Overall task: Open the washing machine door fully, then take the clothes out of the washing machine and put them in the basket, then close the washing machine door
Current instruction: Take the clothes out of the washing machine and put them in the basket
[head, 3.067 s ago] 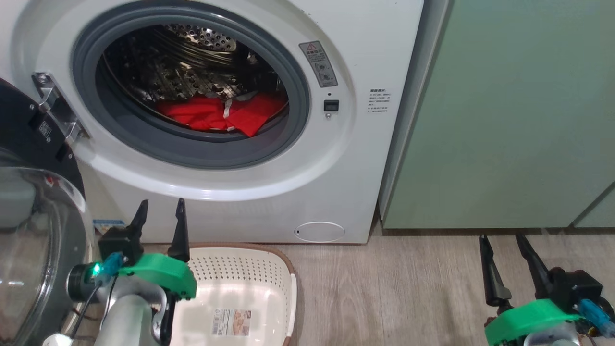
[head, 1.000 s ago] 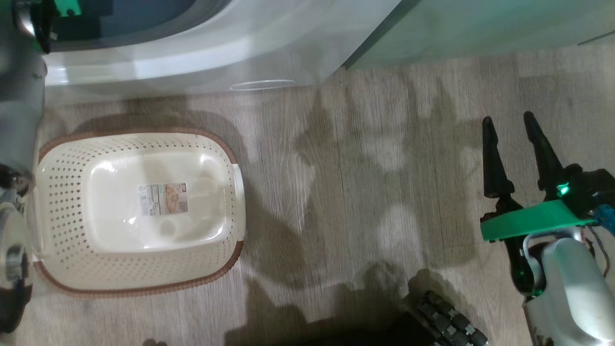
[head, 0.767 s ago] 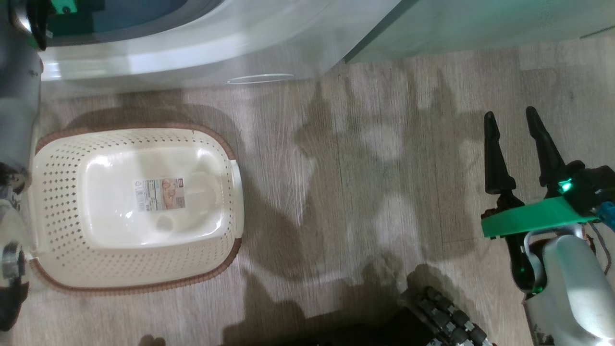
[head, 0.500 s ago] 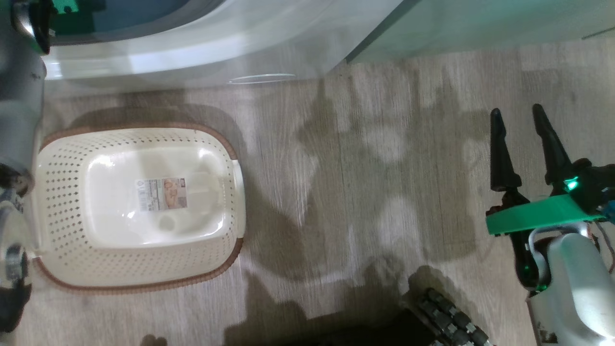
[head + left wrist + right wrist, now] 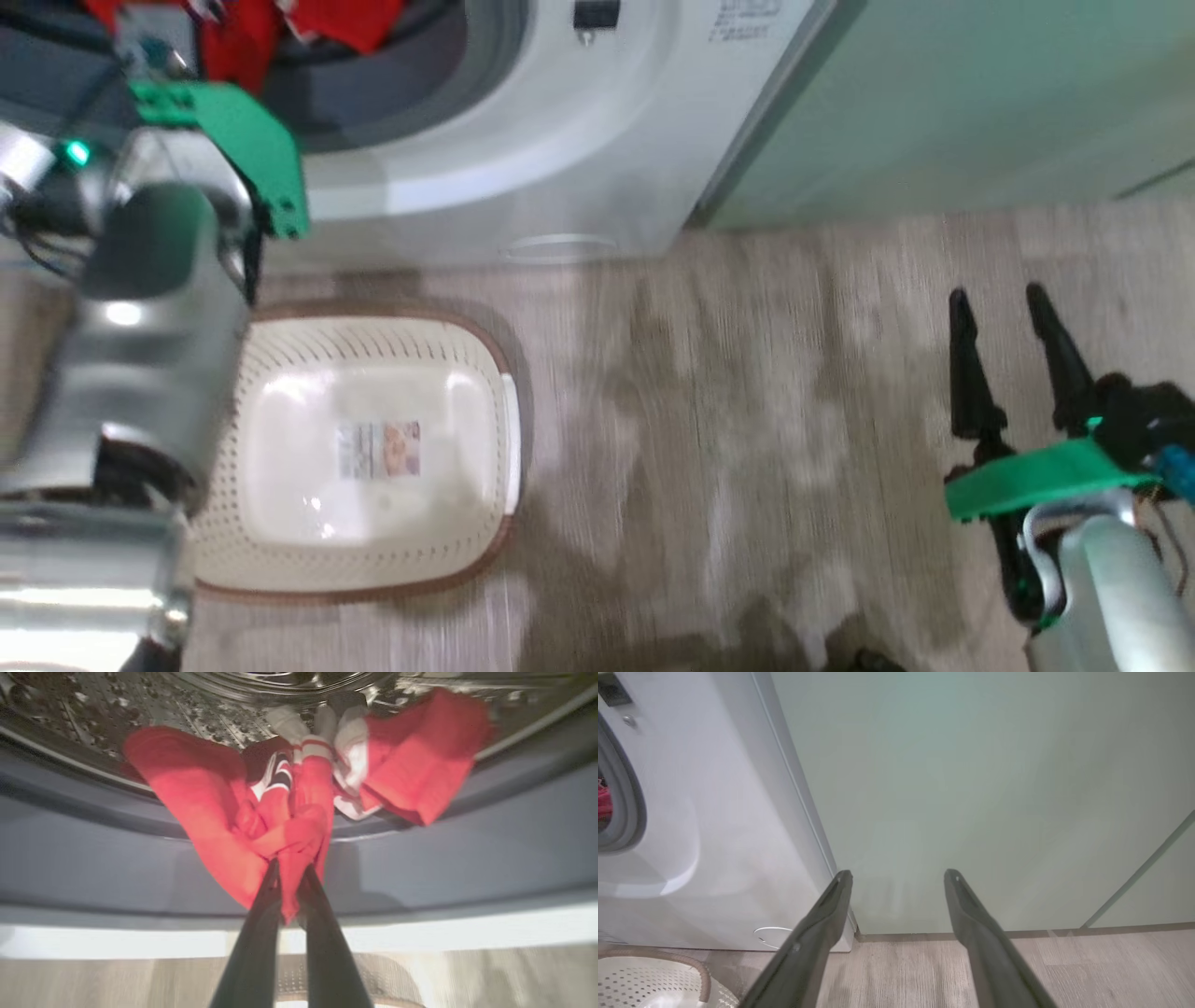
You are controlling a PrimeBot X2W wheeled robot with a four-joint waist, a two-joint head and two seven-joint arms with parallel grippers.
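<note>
Red clothes are bunching at the front lip of the washing machine. They are spilling from the metal drum over the grey gasket, with white-striped folds showing behind the red. The left gripper is reaching into the opening, and its two dark fingers are pinching together on a fold of the red fabric, which is hanging down between them. The basket is sitting on the wooden floor just in front of the machine and below the opening, with a paper label showing on its base. The right gripper is hovering over the floor well to the right, fingers spread apart and gripping nothing, pointing toward the pale green cabinet. Blur is smearing the head view.
</note>
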